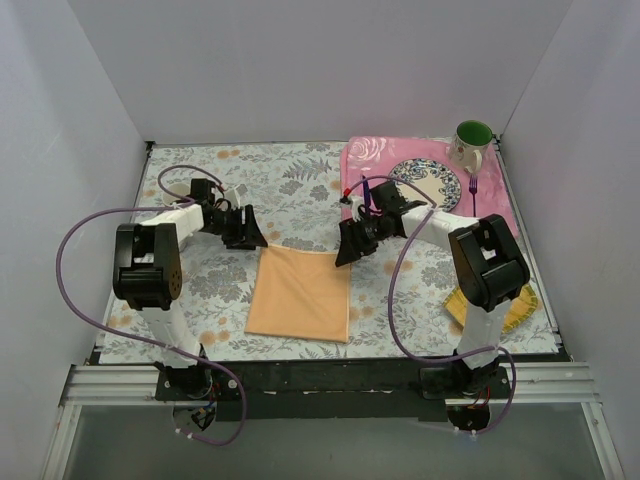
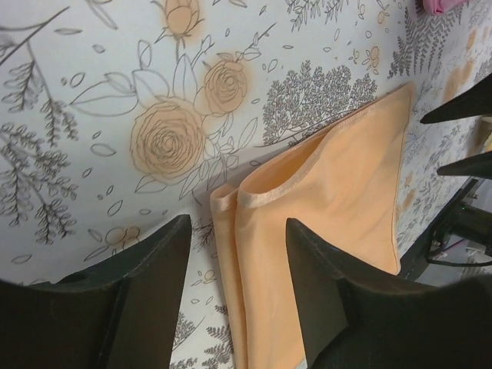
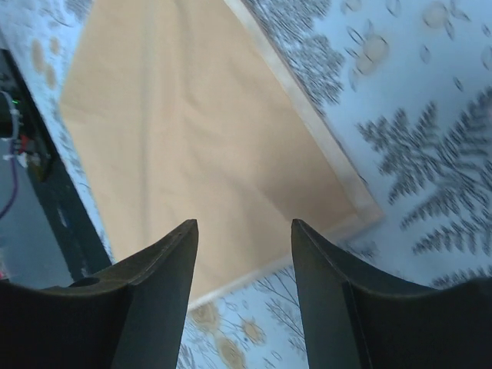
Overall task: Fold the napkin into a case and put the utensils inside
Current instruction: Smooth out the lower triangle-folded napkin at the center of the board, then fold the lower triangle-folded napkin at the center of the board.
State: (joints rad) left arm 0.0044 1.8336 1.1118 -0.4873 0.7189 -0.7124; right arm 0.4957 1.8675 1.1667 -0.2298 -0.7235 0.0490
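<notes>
From above, the napkin lies folded into a peach-orange rectangle on the flower-printed worktop, near the front edge and between the two arms. The left gripper sits at its far left corner and the right gripper at its far right corner. Far right on the worktop, a pink floral placemat carries a patterned plate. A purple fork lies just right of the plate, and a white mug with a green inside stands beyond it. A yellow mat shows beside the right arm's base.

In the left wrist view, the two dark fingers stand spread. The napkin's corner is puckered up between them, with two layers of hemmed cloth showing at the edge. Neither finger can be seen pressing the cloth.

In the right wrist view, the fingers are likewise spread, with the napkin's edge and the worktop showing in the gap. The cloth stretches away smooth beyond the tips, its stitched hem running to a corner on the right.
</notes>
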